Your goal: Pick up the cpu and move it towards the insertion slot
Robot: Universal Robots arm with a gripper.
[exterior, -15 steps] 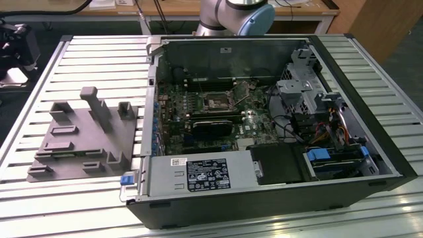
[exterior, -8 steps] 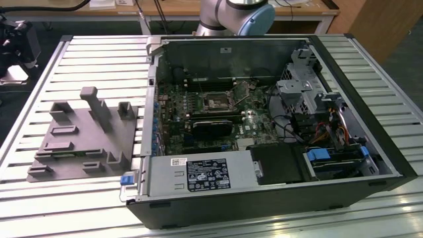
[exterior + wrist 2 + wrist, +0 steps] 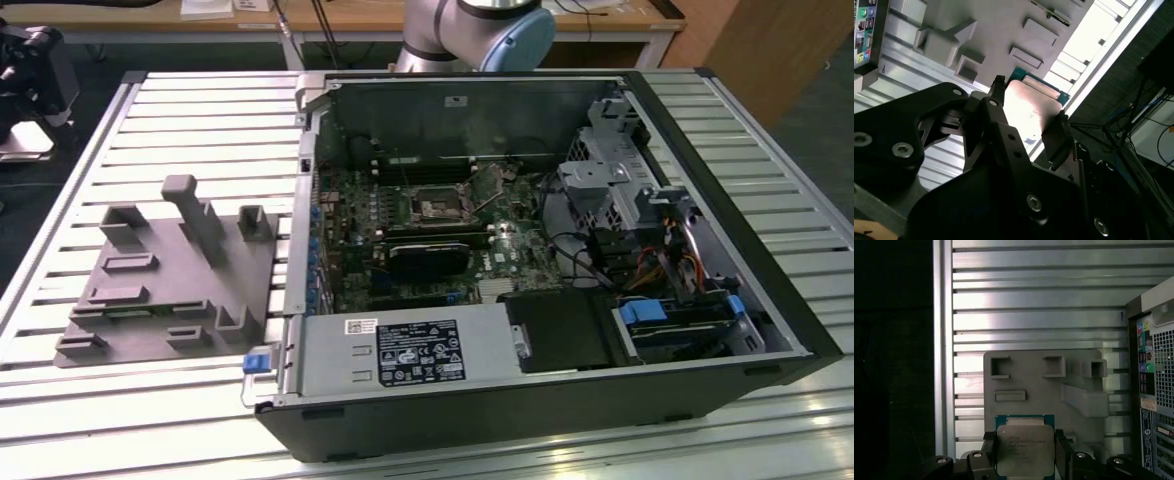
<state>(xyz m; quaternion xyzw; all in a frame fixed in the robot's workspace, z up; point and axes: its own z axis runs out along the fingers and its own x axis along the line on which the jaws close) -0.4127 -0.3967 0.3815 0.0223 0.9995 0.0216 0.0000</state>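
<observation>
The cpu [image 3: 1025, 450], a flat square chip with a silver-grey lid and green rim, sits between my gripper's [image 3: 1025, 456] two black fingers [image 3: 990, 452], which press on its opposite edges. In the second wrist view the cpu [image 3: 1031, 107] is held the same way by the gripper [image 3: 1029, 117], well above the grey plastic fixture [image 3: 994, 30]. That fixture [image 3: 1044, 385] lies far below the chip on the slatted table. The insertion slot [image 3: 437, 207], a small metal-framed socket with a dark centre, sits on the motherboard inside the open computer case.
The open computer case [image 3: 694, 330] stands on the slatted aluminium table [image 3: 174, 120], with the grey fixture [image 3: 160, 280] at the exterior view's left of it. The arm's base [image 3: 481, 30] rises behind the case. A black card [image 3: 427, 258], cables and a blue-tabbed drive bay [image 3: 674, 320] crowd the case.
</observation>
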